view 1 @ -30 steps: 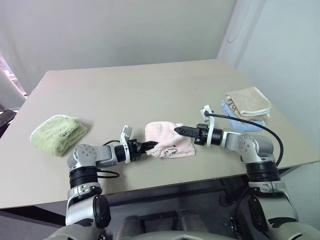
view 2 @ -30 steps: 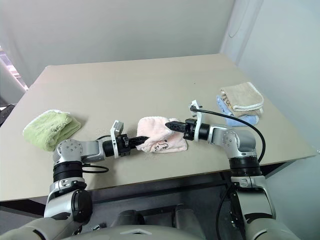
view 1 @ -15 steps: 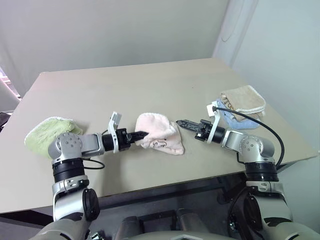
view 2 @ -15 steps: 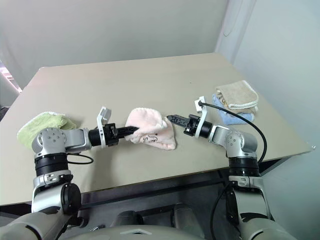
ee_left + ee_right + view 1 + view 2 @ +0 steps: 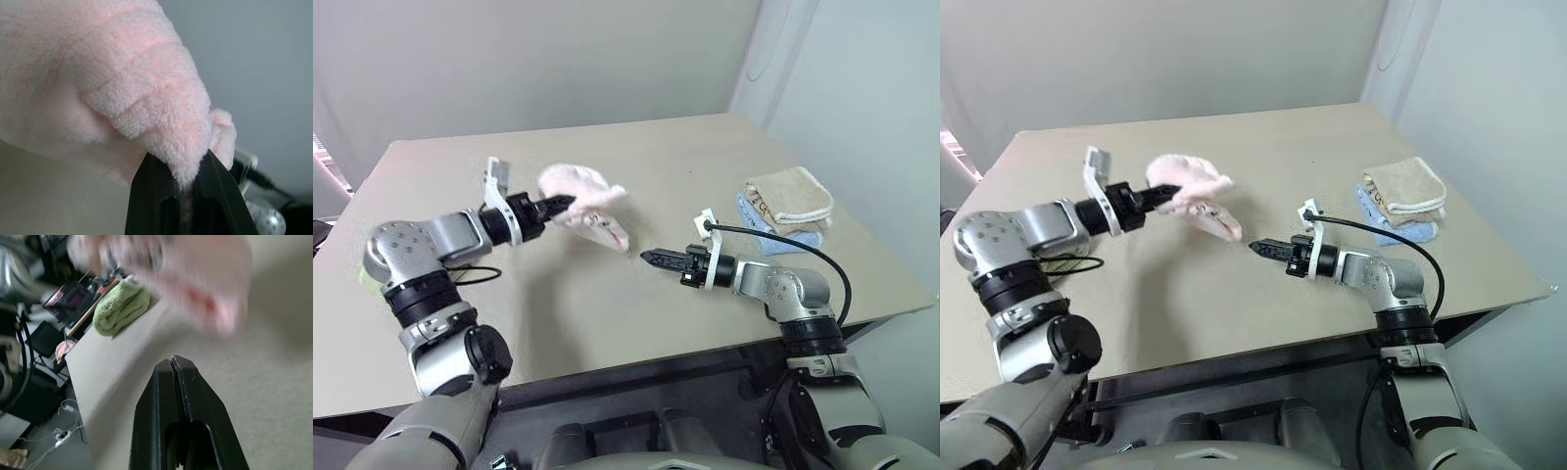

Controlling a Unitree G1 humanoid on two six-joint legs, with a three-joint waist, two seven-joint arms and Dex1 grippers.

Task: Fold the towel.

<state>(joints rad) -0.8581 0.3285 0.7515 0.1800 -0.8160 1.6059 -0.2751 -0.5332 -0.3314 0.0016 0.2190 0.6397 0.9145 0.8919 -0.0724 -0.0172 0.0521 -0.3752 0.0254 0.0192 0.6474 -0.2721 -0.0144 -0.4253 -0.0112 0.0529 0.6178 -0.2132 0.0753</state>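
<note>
While our right gripper (image 5: 648,258) sits nearest us with its black fingers pressed together on nothing, low over the tabletop (image 5: 685,176), our left gripper (image 5: 563,203) is pinched on a corner of the towel (image 5: 585,206). That pink cloth hangs in the air above the middle of the tabletop, bunched and drooping toward the right gripper.

We judge the main risk to be that thin hold: a single bunched corner could slip free if the arm swings, and the cloth would drop in a heap. Held by one point, it also cannot spread flat, so any fold laid now would come out crooked.

Farther right, a beige towel (image 5: 790,195) lies stacked on a blue towel (image 5: 773,228), well apart. A green towel (image 5: 121,308) lies near the left edge. Nothing stands between the grippers.
</note>
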